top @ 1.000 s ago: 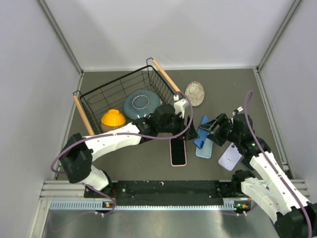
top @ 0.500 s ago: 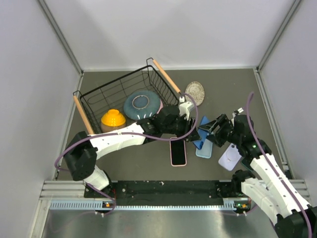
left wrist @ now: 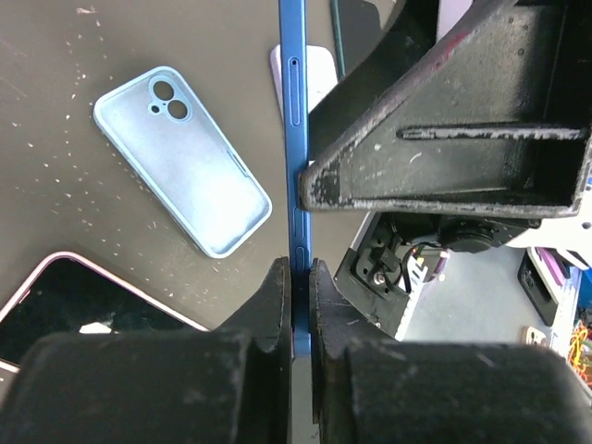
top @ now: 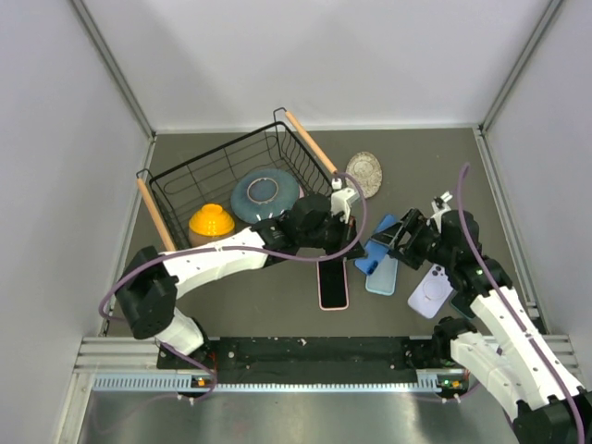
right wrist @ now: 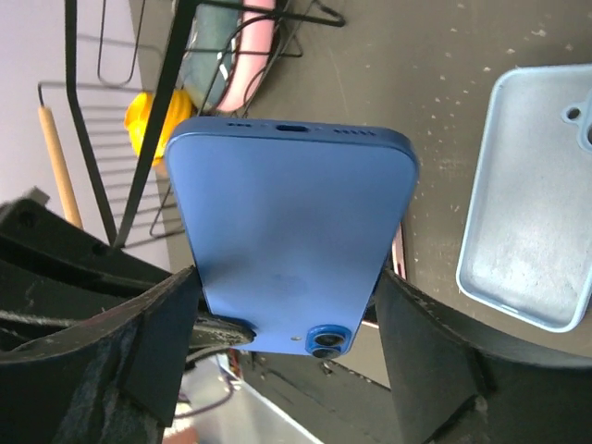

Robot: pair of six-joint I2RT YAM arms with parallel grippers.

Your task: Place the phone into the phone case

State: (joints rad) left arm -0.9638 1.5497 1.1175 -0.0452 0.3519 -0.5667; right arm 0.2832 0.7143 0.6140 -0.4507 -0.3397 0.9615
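The left gripper is squeezed almost fully together, pinching the thin blue phone face to back near 1 end; the right gripper stands wide, its 2 fingers set against the phone's long edges, so both arms appear to have hold of the same phone at once, and it hangs in the air, on edge, between them. Just beside and below it the pale-blue phone case lies flat on the table, hollow side up and loose, its camera cut-out at the end away from the arm bases; a pink-rimmed phone lies near the case and a wire basket stands further off. This reads as a regrasp in mid-air, with the seating itself not yet begun; to do it well, 1 gripper should let go only once the other's hold is sure, since a pinch near 1 end may let the phone swing; the phone then wants turning flat, back downward, lens corner over the cut-out; entering 1 end first and pressing the other down should keep the unheld case from skating.
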